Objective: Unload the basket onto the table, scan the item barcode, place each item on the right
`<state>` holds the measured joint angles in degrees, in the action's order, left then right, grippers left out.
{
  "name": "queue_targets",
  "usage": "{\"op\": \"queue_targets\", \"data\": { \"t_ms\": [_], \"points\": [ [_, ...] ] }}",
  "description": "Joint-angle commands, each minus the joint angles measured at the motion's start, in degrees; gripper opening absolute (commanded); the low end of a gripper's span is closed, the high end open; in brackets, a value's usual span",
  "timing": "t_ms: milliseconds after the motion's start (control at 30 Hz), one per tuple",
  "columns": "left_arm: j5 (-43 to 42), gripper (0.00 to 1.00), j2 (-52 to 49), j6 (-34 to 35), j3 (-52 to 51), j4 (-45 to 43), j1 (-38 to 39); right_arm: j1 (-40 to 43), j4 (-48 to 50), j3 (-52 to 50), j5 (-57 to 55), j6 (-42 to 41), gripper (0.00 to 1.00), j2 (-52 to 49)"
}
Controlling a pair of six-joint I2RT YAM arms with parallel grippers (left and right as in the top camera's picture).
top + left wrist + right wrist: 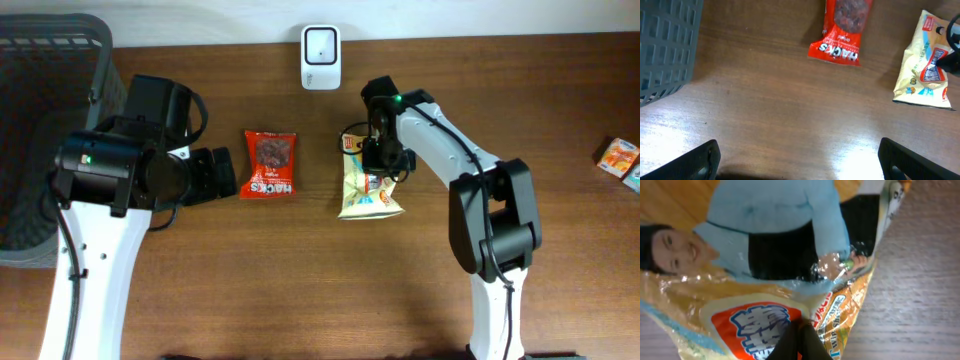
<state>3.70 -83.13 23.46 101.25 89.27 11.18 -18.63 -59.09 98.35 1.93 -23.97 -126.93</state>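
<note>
**Q:** Why is the right gripper (797, 339) clenched so low?

**A:** Apparently to pinch the film of the yellow snack bag (790, 270), which lies flat on the table (300, 280). The scanner (321, 57) stands beyond it. The left gripper (222, 172) waits, spread wide.

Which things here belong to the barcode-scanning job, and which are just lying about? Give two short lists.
In the job:
- yellow snack packet, pinched by the right gripper
- white scanner at the table's far edge

Lying about:
- red Hacks packet
- grey basket
- small boxes at the right edge
- left gripper, open and empty
</note>
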Motion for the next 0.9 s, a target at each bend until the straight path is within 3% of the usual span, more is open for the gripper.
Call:
{"op": "queue_targets", "data": {
  "t_ms": [0,100,167,267,300,400,600,667,733,867],
  "points": [
    [0.6,0.99,0.2,0.5,0.2,-0.1,-0.1,-0.1,1.1,-1.0,-1.1,-0.3,0.04,-6.0],
    [0.6,0.99,0.2,0.5,0.2,-0.1,-0.1,2.8,-10.0,6.9,-0.9,0.3,0.04,-3.2],
    [0.6,0.99,0.2,0.5,0.2,-0.1,-0.1,3.7,-20.9,14.9,3.4,8.1,0.05,-2.5],
    [0.6,0.99,0.2,0.5,0.2,-0.1,-0.1,2.3,-29.7,17.6,10.5,18.3,0.42,-2.5],
    [0.6,0.99,0.2,0.5,0.2,-0.1,-0.1,0.7,-30.6,16.5,9.8,19.3,0.74,-2.7],
    [0.6,0.99,0.2,0.5,0.2,-0.1,-0.1,-4.2,-32.2,13.4,7.3,19.3,0.99,-2.8],
    [0.6,0.99,0.2,0.5,0.2,-0.1,-0.1,-12.2,-30.9,7.1,-3.0,19.0,0.99,-2.8],
    [0.6,0.99,0.2,0.5,0.2,-0.1,-0.1,-12.5,-26.8,3.9,-7.5,17.0,0.99,-2.8],
    [0.6,0.99,0.2,0.5,0.2,-0.1,-0.1,-12.5,-22.2,0.8,-17.8,9.2,0.99,-2.8],
    [0.6,0.99,0.2,0.5,0.2,-0.1,-0.1,-12.5,-13.6,-1.0,-19.8,8.5,0.99,-2.8]
  ]
}}
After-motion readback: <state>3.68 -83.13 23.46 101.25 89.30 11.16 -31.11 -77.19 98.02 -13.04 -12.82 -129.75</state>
